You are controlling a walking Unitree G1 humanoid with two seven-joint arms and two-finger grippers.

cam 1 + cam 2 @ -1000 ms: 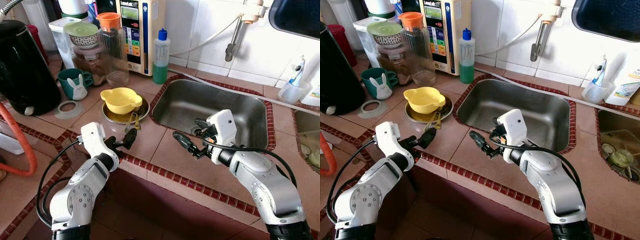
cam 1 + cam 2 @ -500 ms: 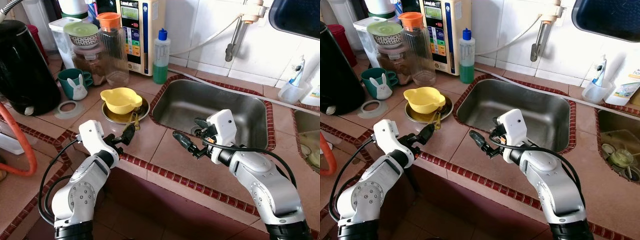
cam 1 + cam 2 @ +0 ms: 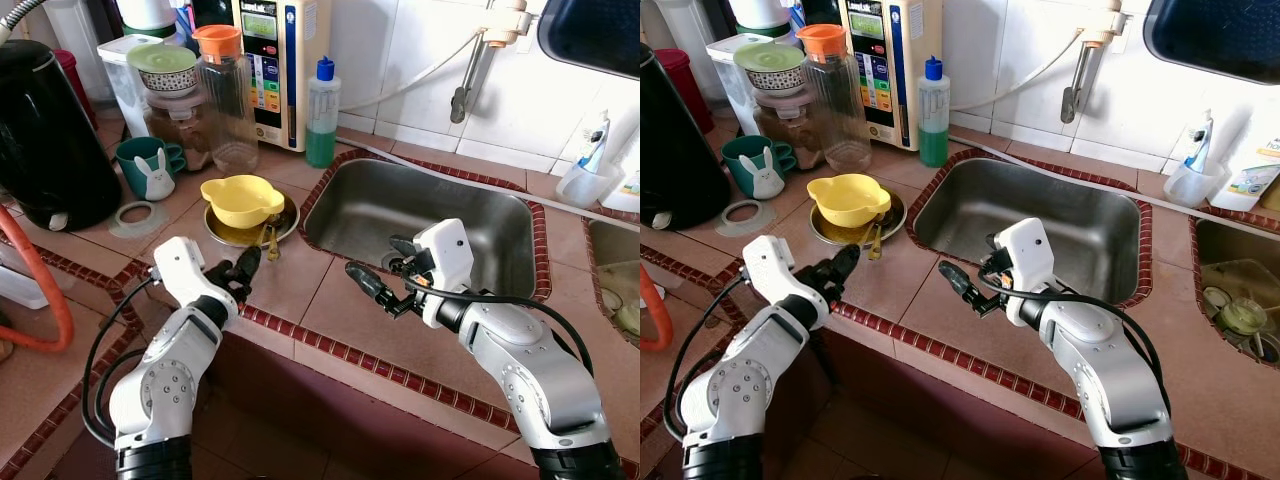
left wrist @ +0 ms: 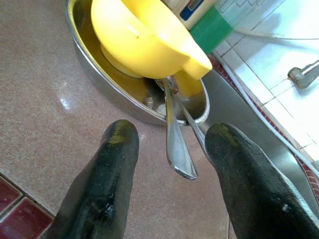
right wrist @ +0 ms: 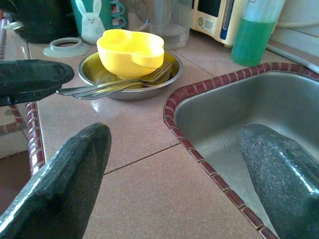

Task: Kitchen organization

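Note:
A yellow bowl (image 3: 241, 198) sits in a shallow steel dish (image 3: 216, 230) on the tiled counter, left of the steel sink (image 3: 440, 215). Two or three pieces of cutlery (image 3: 268, 241) lean out of the dish toward the counter's front edge. My left gripper (image 3: 244, 266) is open just in front of the dish. In the left wrist view the cutlery handles (image 4: 175, 144) point into the gap between its fingers (image 4: 117, 149), untouched. My right gripper (image 3: 381, 264) hangs open and holding nothing over the counter at the sink's front rim. Its view shows the bowl (image 5: 130, 49) and the left fingertip (image 5: 35, 79).
A black kettle (image 3: 45, 130), a teal rabbit mug (image 3: 150, 167), a white ring (image 3: 140, 217), a glass pitcher (image 3: 226, 100), a green soap bottle (image 3: 321, 118) and a water purifier (image 3: 275, 60) crowd the back left. An orange hose (image 3: 45, 300) curves at the left. A tap (image 3: 478, 60) hangs over the sink.
My left gripper has shifted slightly left and closer to the dish, lining up with the cutlery handles. The right arm has not moved.

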